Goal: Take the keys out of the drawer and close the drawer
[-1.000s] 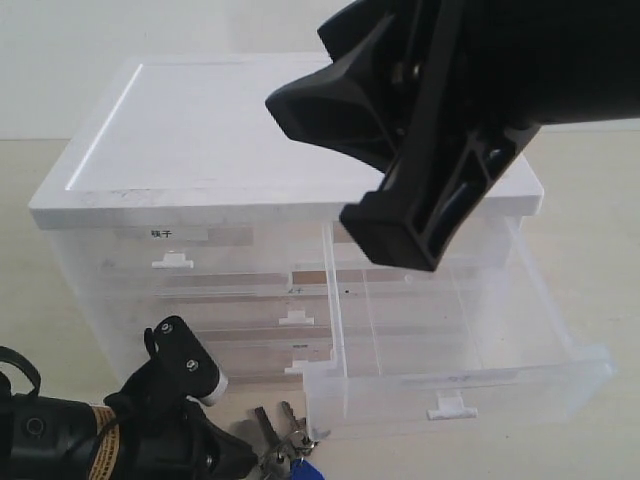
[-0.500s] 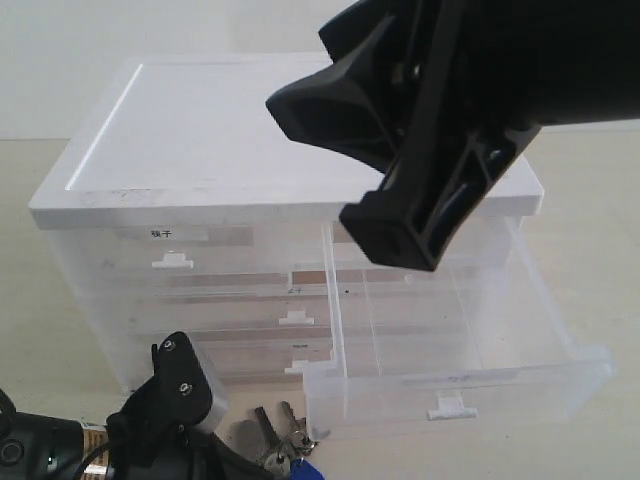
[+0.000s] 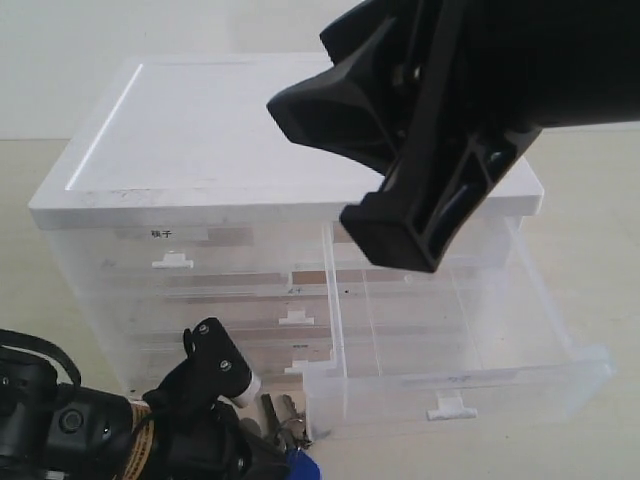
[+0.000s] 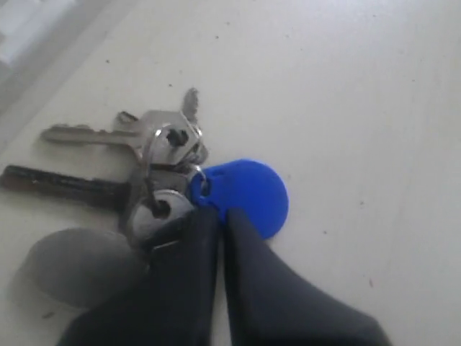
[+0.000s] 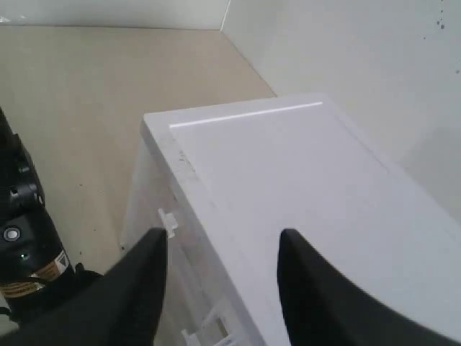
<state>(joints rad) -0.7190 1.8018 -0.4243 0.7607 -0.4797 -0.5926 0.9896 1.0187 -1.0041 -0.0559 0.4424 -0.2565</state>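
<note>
**Keys out, drawer open**

The left hand (image 4: 220, 216) is closed, empty, at the fob (image 4: 245, 191). The keys (image 4: 166, 151) lie on the surface (image 4: 360, 86) near the drawer (image 3: 460, 380). Lift clear. The right hand (image 5: 222, 241), spread above the cabinet (image 3: 250, 130), should push the drawer front squarely.

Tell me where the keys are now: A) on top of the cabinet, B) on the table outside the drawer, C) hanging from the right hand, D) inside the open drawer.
B: the keys lie flat on the table by the left hand, outside the open drawer.
</note>
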